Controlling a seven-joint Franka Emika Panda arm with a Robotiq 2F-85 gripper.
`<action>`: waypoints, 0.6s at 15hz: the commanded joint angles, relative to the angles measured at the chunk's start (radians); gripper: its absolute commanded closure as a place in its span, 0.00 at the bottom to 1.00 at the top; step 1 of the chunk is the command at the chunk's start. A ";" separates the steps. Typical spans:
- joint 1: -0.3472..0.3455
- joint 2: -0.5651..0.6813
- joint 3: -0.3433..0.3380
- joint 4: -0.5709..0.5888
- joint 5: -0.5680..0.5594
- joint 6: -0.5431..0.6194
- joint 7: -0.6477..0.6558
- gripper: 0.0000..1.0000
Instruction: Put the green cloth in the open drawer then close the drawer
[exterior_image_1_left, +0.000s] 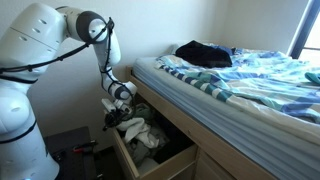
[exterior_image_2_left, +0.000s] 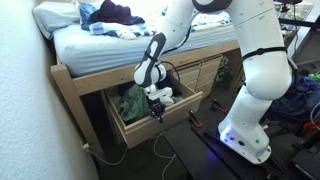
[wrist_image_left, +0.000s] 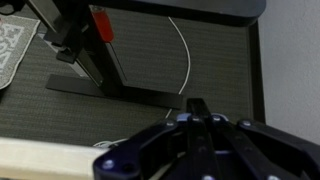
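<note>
The green cloth (exterior_image_2_left: 128, 102) lies inside the open drawer (exterior_image_2_left: 160, 120) under the bed, toward its inner side; it also shows as a dark green heap in an exterior view (exterior_image_1_left: 131, 126). My gripper (exterior_image_2_left: 155, 110) points down at the drawer's front edge, beside the cloth, and also shows in an exterior view (exterior_image_1_left: 113, 120). In the wrist view its fingers (wrist_image_left: 200, 110) are pressed together with nothing between them, above the dark floor mat, with the drawer's pale wooden front (wrist_image_left: 40, 160) at the lower left.
White clothes (exterior_image_1_left: 150, 138) fill the drawer beside the green cloth. The bed (exterior_image_1_left: 240, 80) with a blue striped cover stands above. A white cable (wrist_image_left: 185, 55) and a black stand with a red part (wrist_image_left: 100, 25) lie on the floor mat.
</note>
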 joint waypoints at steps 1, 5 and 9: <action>-0.001 -0.022 -0.020 -0.032 -0.011 0.179 -0.005 1.00; 0.001 -0.029 -0.030 -0.050 -0.019 0.316 0.005 1.00; -0.001 -0.010 -0.050 -0.047 -0.023 0.444 0.011 1.00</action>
